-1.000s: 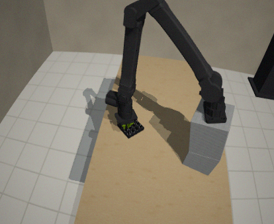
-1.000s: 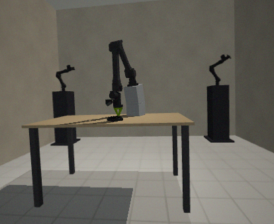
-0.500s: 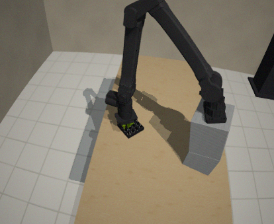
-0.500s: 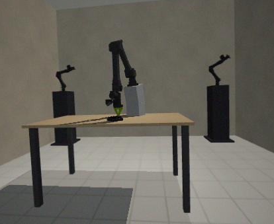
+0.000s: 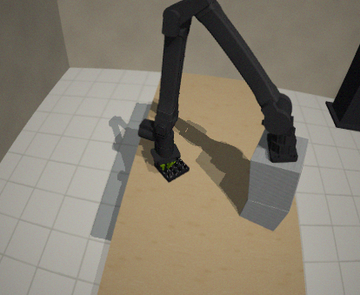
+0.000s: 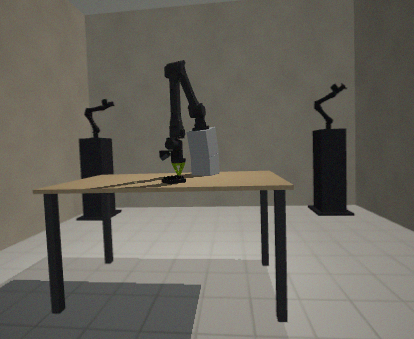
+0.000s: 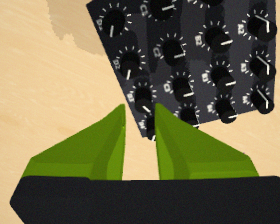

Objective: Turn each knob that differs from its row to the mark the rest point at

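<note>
The black knob box (image 5: 170,179) (image 6: 168,180) (image 7: 150,39) stands on the table. My gripper (image 5: 168,165) (image 6: 179,175) (image 7: 140,112) points down over it, its green fingers slightly apart with nothing gripped. In the wrist view the tips lie to either side of knob D3 (image 7: 143,96); their height above it is unclear. D3's line points down and right, while those of D1 (image 7: 114,21) and D2 (image 7: 131,61) point down and slightly left. Knob D4 (image 7: 151,129) shows partly between the fingers. Knob C4 (image 7: 188,114) is partly behind the right finger. Knob A1 is out of the wrist view.
The arm's grey pedestal (image 5: 272,184) (image 6: 201,152) stands on the wooden table (image 5: 192,245) (image 6: 251,179), beside the box. Knobs C3 (image 7: 180,86) and B4 (image 7: 223,107) stand near the right finger. Dark stands with small arms are beyond the table.
</note>
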`<state>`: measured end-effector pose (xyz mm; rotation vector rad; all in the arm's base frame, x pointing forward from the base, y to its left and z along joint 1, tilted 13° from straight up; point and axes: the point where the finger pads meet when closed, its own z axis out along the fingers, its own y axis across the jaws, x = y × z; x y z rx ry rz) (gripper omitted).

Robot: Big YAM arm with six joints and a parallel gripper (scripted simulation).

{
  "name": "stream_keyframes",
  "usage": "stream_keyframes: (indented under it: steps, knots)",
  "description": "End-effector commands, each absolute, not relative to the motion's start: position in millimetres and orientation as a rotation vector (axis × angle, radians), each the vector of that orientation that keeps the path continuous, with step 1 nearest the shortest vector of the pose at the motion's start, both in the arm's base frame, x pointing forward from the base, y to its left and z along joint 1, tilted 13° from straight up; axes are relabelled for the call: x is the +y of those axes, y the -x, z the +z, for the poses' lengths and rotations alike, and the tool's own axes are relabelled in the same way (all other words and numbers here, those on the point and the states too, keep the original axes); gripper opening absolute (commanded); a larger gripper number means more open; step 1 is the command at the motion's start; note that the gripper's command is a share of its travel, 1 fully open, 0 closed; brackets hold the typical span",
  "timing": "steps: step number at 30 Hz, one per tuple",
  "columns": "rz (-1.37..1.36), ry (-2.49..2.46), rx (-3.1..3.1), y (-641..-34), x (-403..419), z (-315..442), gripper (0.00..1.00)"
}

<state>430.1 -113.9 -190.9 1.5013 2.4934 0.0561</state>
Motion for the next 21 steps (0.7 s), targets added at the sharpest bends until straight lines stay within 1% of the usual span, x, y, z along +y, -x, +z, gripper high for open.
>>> stream_keyframes:
  steps: [1, 21]
  knots:
    - [0.05, -1.503, 2.496, -428.2, -113.6, -196.7, 0.19]
    - [0.051, -1.503, 2.497, -425.3, -108.0, -197.8, 0.19]
